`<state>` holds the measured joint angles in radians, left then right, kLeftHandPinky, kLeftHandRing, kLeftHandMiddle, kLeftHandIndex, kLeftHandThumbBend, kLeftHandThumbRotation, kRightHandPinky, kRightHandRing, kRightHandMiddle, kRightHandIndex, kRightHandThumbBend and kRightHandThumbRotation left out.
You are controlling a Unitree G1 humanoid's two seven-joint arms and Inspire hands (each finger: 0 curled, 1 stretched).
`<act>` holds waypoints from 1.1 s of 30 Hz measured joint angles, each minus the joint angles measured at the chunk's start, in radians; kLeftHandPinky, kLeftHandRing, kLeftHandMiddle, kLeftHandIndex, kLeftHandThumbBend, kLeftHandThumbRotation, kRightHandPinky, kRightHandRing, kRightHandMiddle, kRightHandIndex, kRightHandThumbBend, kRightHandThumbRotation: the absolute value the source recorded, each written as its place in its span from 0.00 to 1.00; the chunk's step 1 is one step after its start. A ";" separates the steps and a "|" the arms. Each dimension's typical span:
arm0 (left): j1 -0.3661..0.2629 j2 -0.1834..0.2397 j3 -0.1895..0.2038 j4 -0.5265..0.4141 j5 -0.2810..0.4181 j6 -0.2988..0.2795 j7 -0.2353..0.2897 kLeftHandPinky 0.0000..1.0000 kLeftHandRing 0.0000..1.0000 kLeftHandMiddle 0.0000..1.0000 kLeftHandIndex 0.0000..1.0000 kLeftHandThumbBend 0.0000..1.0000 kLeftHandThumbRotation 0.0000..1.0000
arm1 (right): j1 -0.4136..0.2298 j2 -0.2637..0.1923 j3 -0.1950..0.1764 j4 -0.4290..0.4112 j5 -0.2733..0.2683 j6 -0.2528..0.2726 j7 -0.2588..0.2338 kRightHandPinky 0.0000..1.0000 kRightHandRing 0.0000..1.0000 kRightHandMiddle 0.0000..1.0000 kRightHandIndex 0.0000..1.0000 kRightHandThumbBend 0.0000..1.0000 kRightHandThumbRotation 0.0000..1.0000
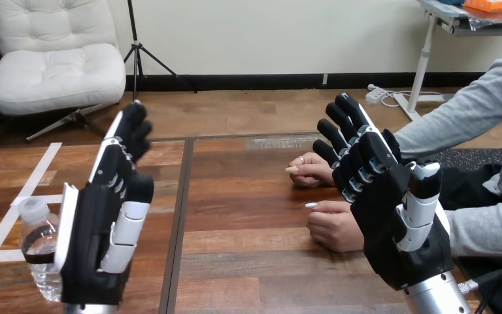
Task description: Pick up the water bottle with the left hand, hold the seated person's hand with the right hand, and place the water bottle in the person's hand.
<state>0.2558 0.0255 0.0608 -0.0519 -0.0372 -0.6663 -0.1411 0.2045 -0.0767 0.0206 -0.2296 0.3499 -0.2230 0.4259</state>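
Observation:
A clear water bottle (38, 245) with a white cap stands upright on the table at the lower left. My left hand (104, 222) is raised just to its right, open with straight fingers, and hides part of the bottle. At the right my right hand (392, 209) is also raised and open, palm facing inward. Two hands of the person rest on the table right of centre: the nearer hand (333, 226) is a loose fist partly behind my right hand, and the farther hand (310, 169) lies just beyond it. Neither of my hands holds anything.
The wooden table (248, 216) has a dark seam running down its middle-left. White tape strips (19, 190) mark the table's left part near the bottle. The person's grey-sleeved arms (470, 118) come in from the right edge.

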 measured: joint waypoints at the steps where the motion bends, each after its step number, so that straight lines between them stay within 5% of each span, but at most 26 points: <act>1: 0.000 0.006 0.001 -0.002 -0.002 0.004 -0.002 0.99 0.96 0.96 0.96 0.84 0.87 | 0.000 0.000 0.000 0.000 0.000 0.000 0.000 1.00 1.00 1.00 0.98 0.97 1.00; 17: 0.000 0.142 0.086 -0.084 -0.079 0.096 -0.049 1.00 1.00 1.00 1.00 0.99 0.72 | 0.000 -0.003 0.000 0.000 0.000 0.002 -0.001 1.00 1.00 0.99 0.97 0.96 1.00; 33: -0.002 0.162 0.208 -0.147 -0.087 0.141 0.030 0.96 0.99 1.00 1.00 1.00 0.67 | 0.001 -0.003 0.000 0.000 0.000 0.004 -0.002 1.00 1.00 0.99 0.97 0.94 1.00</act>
<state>0.2542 0.1873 0.2686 -0.1985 -0.1240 -0.5251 -0.1109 0.2050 -0.0798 0.0202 -0.2296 0.3501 -0.2188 0.4244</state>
